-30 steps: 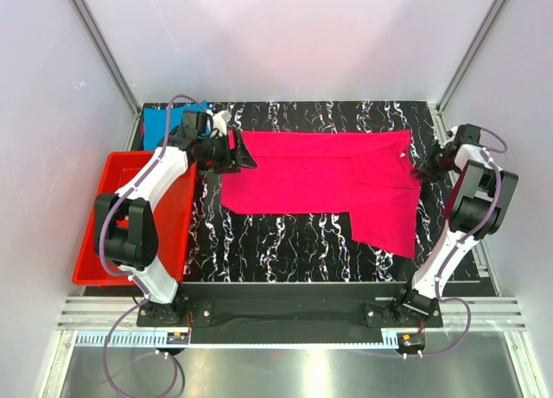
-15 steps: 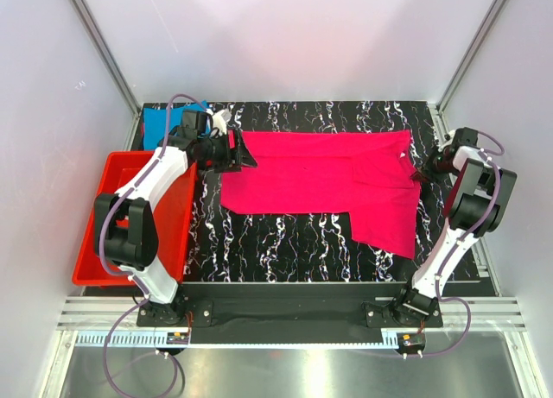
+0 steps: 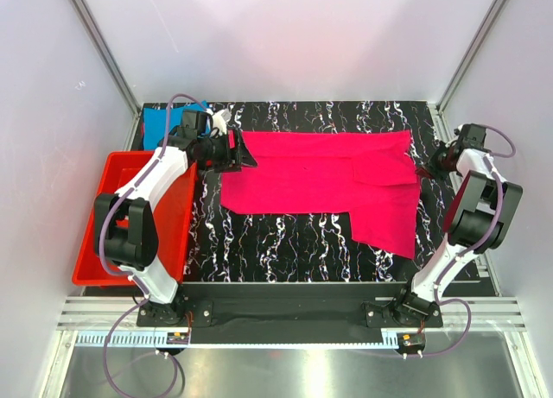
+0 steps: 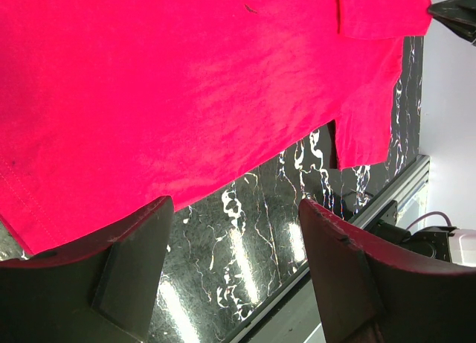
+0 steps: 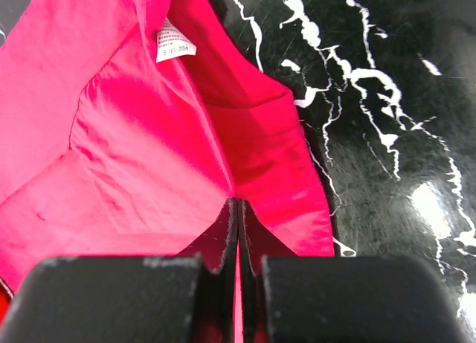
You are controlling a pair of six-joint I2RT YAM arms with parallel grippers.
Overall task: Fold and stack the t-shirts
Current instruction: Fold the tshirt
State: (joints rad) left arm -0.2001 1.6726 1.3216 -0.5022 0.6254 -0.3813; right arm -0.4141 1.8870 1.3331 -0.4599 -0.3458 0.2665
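Observation:
The magenta-pink t-shirt point(image 3: 320, 173) lies spread flat across the black marbled table, one part hanging toward the near right. My right gripper point(image 3: 423, 169) is at its right edge, shut on a pinch of the pink cloth point(image 5: 134, 135) near the white size label point(image 5: 175, 45); the closed tips point(image 5: 236, 205) hold a raised fold. My left gripper point(image 3: 246, 161) hovers at the shirt's left edge, open, with only the table between its fingers point(image 4: 234, 209) and the pink cloth point(image 4: 186, 82) just beyond them. The turquoise-blue t-shirt point(image 3: 160, 123) lies at the far left corner, partly hidden by the left arm.
A red plastic tray point(image 3: 177, 217) stands along the table's left side under the left arm. Aluminium posts and white walls close in the table on three sides. The table's near edge and rail point(image 4: 372, 209) show in the left wrist view.
The right gripper has closed on the shirt's right edge and its wrist has shifted slightly right and back. The left arm and the shirt's spread have not moved.

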